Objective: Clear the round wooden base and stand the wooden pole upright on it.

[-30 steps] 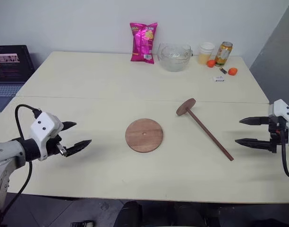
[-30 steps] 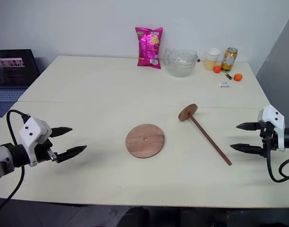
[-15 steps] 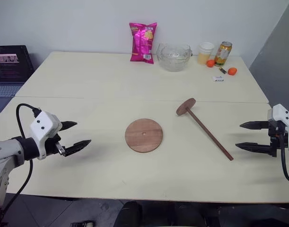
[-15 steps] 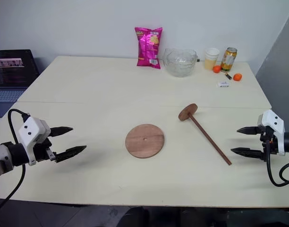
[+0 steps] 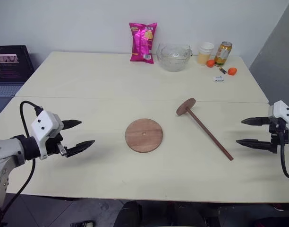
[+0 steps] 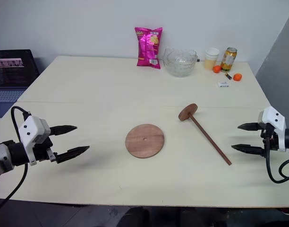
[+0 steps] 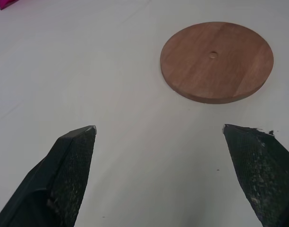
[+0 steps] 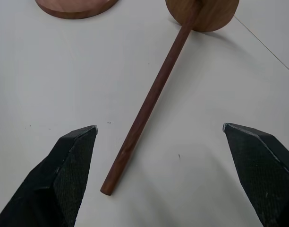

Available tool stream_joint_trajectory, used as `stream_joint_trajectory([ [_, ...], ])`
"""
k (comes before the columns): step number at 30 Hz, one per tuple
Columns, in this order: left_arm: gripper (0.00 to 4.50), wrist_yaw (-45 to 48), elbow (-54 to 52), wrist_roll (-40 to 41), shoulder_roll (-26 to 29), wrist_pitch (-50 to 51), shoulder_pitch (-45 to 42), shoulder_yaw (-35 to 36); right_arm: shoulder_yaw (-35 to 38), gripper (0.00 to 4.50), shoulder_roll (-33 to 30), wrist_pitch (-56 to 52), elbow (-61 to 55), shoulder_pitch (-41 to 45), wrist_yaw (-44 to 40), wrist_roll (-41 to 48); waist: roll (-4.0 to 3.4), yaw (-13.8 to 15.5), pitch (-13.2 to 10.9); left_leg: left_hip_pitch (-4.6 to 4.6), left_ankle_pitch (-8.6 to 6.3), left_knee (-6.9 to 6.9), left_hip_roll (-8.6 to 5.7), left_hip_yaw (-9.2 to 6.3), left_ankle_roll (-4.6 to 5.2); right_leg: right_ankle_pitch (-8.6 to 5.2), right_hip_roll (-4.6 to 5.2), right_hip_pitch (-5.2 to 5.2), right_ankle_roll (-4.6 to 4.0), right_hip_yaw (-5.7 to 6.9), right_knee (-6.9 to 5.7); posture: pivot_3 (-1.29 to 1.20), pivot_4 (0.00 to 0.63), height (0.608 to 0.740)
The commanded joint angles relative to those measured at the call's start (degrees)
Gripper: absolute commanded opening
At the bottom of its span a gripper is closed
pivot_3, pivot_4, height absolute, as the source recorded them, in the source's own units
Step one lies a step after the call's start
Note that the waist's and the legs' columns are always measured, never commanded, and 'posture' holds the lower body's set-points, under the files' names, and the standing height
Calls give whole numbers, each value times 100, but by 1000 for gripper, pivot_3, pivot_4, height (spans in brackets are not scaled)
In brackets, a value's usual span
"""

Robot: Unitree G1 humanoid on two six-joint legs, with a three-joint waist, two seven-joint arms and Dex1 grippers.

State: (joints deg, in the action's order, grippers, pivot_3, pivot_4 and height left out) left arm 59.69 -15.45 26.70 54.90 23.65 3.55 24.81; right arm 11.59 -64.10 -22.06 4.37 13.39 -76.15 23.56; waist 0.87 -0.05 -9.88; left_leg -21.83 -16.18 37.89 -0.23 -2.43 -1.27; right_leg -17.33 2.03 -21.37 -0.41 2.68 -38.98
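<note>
While the wooden pole [image 5: 205,130] lies flat right of the bare round wooden base [image 5: 143,135] at table centre, its disc end is cropped in the right wrist view. Left gripper [image 5: 78,135] and right gripper [image 5: 248,132] hover spread wide, empty, touching nothing.

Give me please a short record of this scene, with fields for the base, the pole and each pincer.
base: round wooden base flat on the table, nothing on it
pole: wooden pole lying on the table, apart from the base, disc end away from the robot
left pincer: left pincer open, empty, above the table
right pincer: right pincer open, empty, near the pole's bare end
</note>
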Motion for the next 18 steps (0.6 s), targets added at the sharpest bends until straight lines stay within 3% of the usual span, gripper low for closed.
stream_joint_trajectory([
  [1,4500,0,-225,116,76,38,-60,157,53,4490,-71,75,14,225,-5,-32,0,-4,0,0,0,0,0,0,0,0,0,0,0,0,0,0,150,740],
  [8,4500,179,-551,499,80,262,-185,-8,111,4490,-86,37,-158,358,40,22,0,2,0,-1,0,2,0,1,0,0,0,0,0,-1,0,0,150,740],
  [18,4500,160,-672,318,-47,148,-979,-991,-258,4490,-135,-331,-999,374,316,-159,-1,-3,-1,0,0,1,0,4,0,0,-1,0,0,-3,-1,0,150,740],
])
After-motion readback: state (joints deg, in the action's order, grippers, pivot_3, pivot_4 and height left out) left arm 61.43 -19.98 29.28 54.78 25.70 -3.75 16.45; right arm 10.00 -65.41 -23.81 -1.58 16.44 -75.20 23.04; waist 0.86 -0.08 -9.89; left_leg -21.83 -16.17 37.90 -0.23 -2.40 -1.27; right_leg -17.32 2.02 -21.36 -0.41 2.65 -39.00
